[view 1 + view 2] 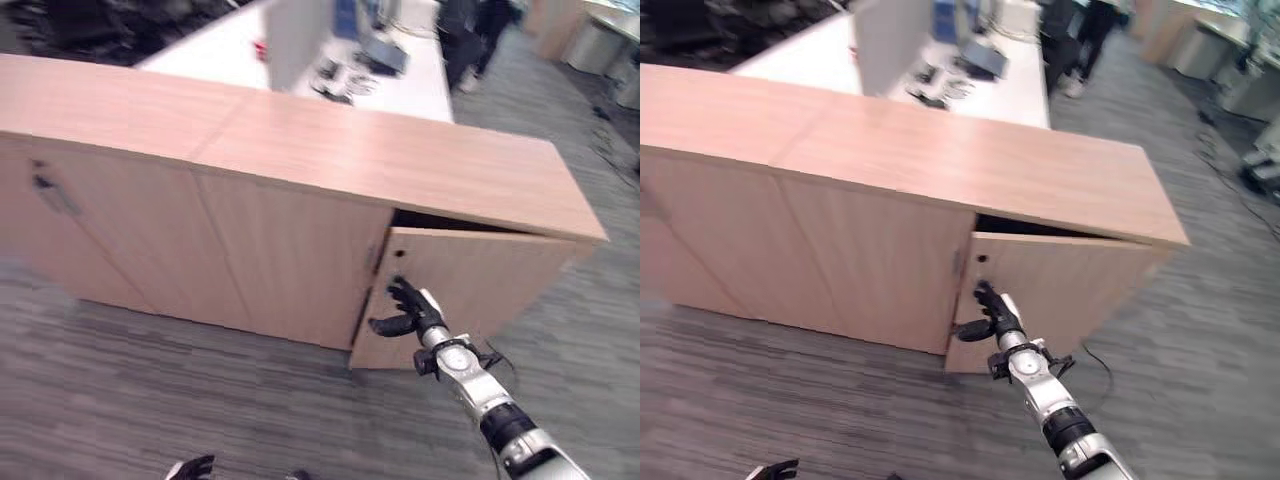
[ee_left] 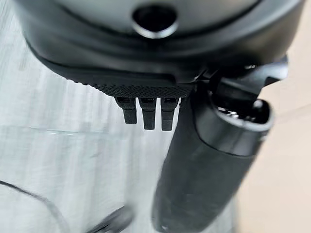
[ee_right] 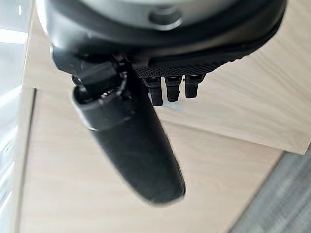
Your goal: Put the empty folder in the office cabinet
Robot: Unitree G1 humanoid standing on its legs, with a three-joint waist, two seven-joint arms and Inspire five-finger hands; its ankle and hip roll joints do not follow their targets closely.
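1. Nearest: left hand shows at the bottom edge of the eye views, low over the grey carpet. In its wrist view the fingers hang loosely with the thumb sticking out, holding nothing. Relaxed, not pinching.
2. Next: right hand is raised at the cabinet door, by its free edge just below a small dark hole in the door. Fingers point up toward the door, thumb sticks out sideways. Can't tell if the fingertips touch the wood.
3. Right wrist view: fingers slack, thumb extended, pale wood behind them. Nothing is held. Hand is loose and spread.
4. Door is ajar: the free edge stands out from the cabinet front, with a dark gap along its top under the cabinet top. Other doors to the left sit flush.
5. Folder: can't locate it. Neither hand holds it, and the gap into the cabinet is too dark to read.
6. Far: white desk behind the cabinet, with a partition panel and small items on it that are too blurred to name.
7. Farthest: a person's legs on the carpet past the desk.
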